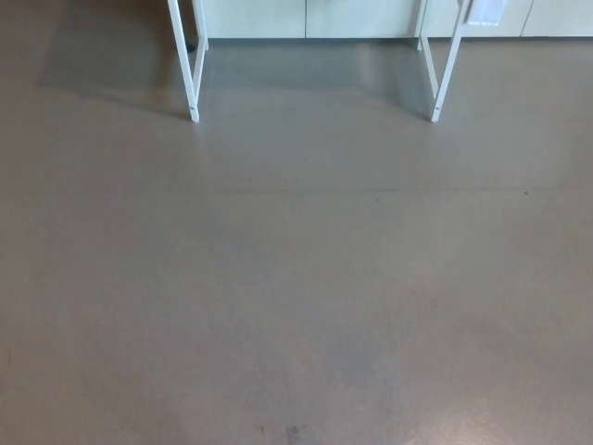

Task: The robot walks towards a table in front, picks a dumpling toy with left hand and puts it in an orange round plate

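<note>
Neither hand in view; their state cannot be told. Dumpling and plate not visible, presumably up on the tabletop, itself out of frame. Only two white table legs (188, 65) and (448, 65) show, far across bare grey floor (296, 278). Judgement: toy likely light, soft; pinch across its body. Open walking room ahead; mind the legs.

There is only one view, from the camera on the robot's head. It looks forward and steeply down at the grey floor (296, 278), which fills almost all the picture. At the top edge, well ahead, the white legs (190, 69) of a frame and a pale wall base (306, 19) show.
</note>
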Available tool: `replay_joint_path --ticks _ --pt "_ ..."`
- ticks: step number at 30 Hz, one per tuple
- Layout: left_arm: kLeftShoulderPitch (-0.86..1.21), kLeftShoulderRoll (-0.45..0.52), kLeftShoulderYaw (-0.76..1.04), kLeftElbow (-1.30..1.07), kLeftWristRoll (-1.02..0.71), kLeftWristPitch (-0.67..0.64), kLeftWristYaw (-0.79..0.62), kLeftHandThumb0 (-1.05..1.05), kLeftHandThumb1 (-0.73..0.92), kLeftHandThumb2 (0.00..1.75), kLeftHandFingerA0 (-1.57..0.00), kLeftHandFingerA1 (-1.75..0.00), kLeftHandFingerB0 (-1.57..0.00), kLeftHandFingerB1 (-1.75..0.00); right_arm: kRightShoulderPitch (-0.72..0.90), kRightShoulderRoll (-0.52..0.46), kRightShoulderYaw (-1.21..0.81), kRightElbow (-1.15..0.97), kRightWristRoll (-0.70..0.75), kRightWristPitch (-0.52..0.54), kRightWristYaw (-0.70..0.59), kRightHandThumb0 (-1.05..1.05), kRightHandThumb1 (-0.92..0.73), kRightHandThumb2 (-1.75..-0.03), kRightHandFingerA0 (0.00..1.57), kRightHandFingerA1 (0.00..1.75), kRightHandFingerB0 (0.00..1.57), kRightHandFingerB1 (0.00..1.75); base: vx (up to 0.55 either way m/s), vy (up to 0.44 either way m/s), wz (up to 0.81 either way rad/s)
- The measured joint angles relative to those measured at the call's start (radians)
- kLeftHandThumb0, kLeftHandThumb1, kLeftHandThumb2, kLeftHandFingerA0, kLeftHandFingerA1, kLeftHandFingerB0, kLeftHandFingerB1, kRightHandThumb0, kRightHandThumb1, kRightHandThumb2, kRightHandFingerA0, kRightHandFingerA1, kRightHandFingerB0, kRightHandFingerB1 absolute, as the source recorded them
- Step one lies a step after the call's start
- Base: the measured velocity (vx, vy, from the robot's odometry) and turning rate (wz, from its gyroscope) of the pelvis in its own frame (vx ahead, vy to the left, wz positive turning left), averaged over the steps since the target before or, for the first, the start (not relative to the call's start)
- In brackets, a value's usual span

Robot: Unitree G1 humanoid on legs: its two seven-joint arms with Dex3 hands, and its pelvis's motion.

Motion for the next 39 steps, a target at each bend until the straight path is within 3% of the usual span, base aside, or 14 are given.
replay_joint_path --ticks 5,10,11,12,13,16,17,25,27,33,39 --pt "-0.013 0.001 -0.002 0.008 0.003 -0.025 0.001 -0.27 0.59 0.57 -0.78 -0.87 -0.39 -0.33 -0.002 -0.005 0.0 0.007 -0.003 -0.021 -0.005 -0.51 -0.55 -0.81 0.68 0.57 0.37 0.46 0.03 0.002 0.08" --pt "0.002 0.0 -0.011 0.02 0.009 -0.03 0.001 -0.28 0.58 0.57 -0.78 -0.69 -0.39 -0.33 0.003 -0.011 0.005 0.012 -0.007 -0.035 -0.016 -0.51 -0.54 -0.8 0.72 0.58 0.36 0.45 0.02 0.056 -0.07" --pt "0.002 0.0 -0.011 0.02 0.009 -0.03 0.001 -0.35 0.52 0.7 -0.81 -0.85 -0.36 -0.41 0.003 -0.011 0.005 0.012 -0.007 -0.035 -0.016 -0.5 -0.54 -0.81 0.64 0.57 0.36 0.45 0.08 0.174 -0.22" --pt "0.003 -0.001 -0.008 0.024 0.009 -0.03 0.0 -0.35 0.52 0.7 -0.81 -0.85 -0.36 -0.41 0.004 -0.014 0.004 0.013 -0.007 -0.037 -0.017 -0.5 -0.54 -0.81 0.64 0.57 0.36 0.45 0.1 0.209 -0.55" --pt "0.001 -0.004 -0.008 0.029 0.009 -0.029 0.0 -0.3 0.58 0.58 -0.77 -0.75 -0.39 -0.33 0.003 -0.013 0.004 0.012 -0.007 -0.039 -0.018 -0.52 -0.54 -0.8 0.69 0.57 0.37 0.45 0.12 0.26 0.57" --pt "-0.012 0.008 -0.004 0.025 0.009 -0.031 0.0 -0.28 0.59 0.58 -0.76 -0.8 -0.39 -0.33 0.004 0.0 0.005 0.014 -0.008 -0.045 -0.02 -0.51 -0.54 -0.81 0.71 0.59 0.36 0.46 0.5 0.294 -0.06" --pt "-0.017 0.015 0.001 0.022 0.008 -0.035 0.0 -0.3 0.59 0.58 -0.77 -0.72 -0.39 -0.33 0.004 0.0 0.004 0.014 -0.007 -0.048 -0.021 -0.5 -0.54 -0.79 0.7 0.57 0.37 0.45 0.21 0.212 -0.1" --pt "-0.003 0.011 -0.001 0.022 0.011 -0.046 -0.002 -0.29 0.6 0.58 -0.74 -0.65 -0.39 -0.33 0.013 0.0 0.007 0.022 -0.01 -0.049 -0.023 -0.5 -0.54 -0.81 0.64 0.56 0.34 0.45 0.17 0.009 0.1" --pt "0.005 0.01 -0.003 0.023 0.012 -0.049 0.001 -0.27 0.61 0.58 -0.79 -0.78 -0.4 -0.33 0.019 0.0 0.011 0.022 -0.013 -0.05 -0.025 -0.51 -0.54 -0.79 0.71 0.58 0.36 0.45 0.24 -0.214 0.21" --pt "0.023 -0.012 -0.011 0.017 0.014 -0.062 0.026 -0.28 0.61 0.58 -0.76 -0.73 -0.37 -0.32 0.042 -0.011 0.003 0.027 -0.014 -0.056 -0.032 -0.51 -0.54 -0.79 0.74 0.58 0.38 0.45 0.3 -0.288 0.47" --pt "0.053 -0.013 -0.023 0.025 0.022 -0.065 0.051 -0.25 0.63 0.59 -0.78 -0.87 -0.36 -0.32 0.042 -0.011 0.004 0.025 -0.015 -0.066 -0.033 -0.5 -0.56 -0.8 0.68 0.57 0.37 0.45 0.32 -0.1 0.07"
